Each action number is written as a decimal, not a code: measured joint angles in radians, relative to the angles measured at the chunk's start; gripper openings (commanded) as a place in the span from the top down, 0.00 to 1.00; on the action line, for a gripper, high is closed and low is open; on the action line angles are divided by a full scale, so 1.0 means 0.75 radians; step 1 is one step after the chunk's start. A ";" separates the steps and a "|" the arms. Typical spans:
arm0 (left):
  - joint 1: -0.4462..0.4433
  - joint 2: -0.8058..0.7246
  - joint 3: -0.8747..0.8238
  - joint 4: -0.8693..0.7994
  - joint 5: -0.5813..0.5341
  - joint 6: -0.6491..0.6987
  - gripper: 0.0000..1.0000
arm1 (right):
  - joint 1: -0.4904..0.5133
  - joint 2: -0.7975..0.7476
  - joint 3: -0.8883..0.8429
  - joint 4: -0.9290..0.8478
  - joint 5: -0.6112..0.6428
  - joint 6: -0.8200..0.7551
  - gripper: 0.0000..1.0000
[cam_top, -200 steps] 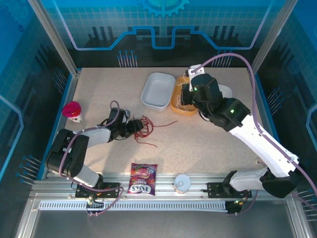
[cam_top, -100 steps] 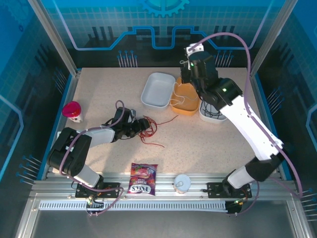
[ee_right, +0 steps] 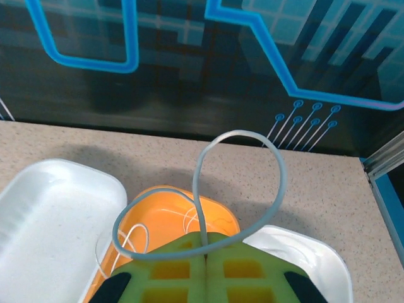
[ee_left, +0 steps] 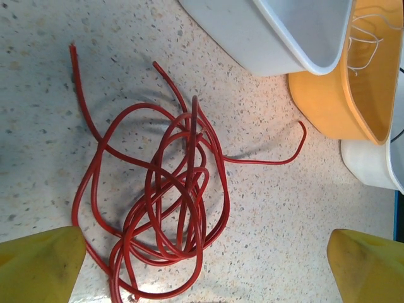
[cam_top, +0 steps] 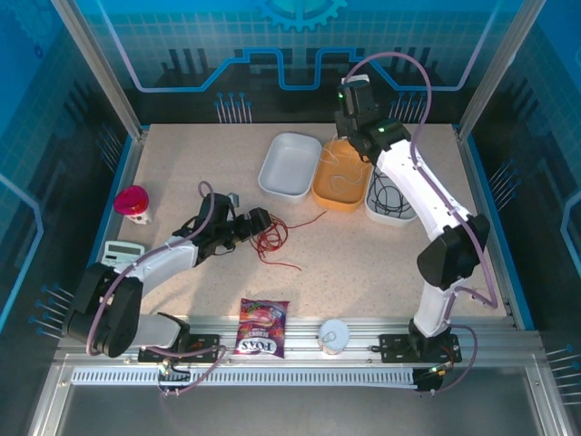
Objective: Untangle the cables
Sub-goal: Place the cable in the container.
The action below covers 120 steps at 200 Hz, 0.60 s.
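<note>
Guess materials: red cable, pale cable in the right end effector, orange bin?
Red cable: likely wire in plastic or rubber insulation; smooth, slightly glossy, lies in loose springy loops.
Pale cable: similar smooth grey-white jacket; stands in a self-supporting loop above the shut right end effector.
Orange bin: probably moulded plastic; thin wall, rounded rim, even colour, semi-matte.

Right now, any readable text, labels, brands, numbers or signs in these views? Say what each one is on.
Snack bag: bold white lettering, too blurred to read.
Small keypad device at far left: markings too small to read.
Back wall: blue circuit-line graphics and a gear emblem, no words.
Nothing else carries legible text.
</note>
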 measured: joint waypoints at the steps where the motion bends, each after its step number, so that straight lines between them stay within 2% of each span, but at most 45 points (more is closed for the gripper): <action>1: 0.000 -0.002 0.000 -0.002 -0.001 -0.001 0.01 | -0.002 0.006 0.001 0.001 -0.001 0.001 1.00; 65: 0.000 -0.100 0.000 -0.096 -0.076 0.035 0.01 | -0.042 0.190 0.007 -0.010 -0.049 0.051 1.00; 107: 0.000 -0.100 0.000 -0.123 -0.093 0.046 0.01 | -0.084 0.238 0.007 -0.063 -0.190 0.136 1.00; 120: 0.000 -0.100 0.000 -0.129 -0.095 0.056 0.01 | -0.103 0.261 0.007 -0.085 -0.246 0.169 0.97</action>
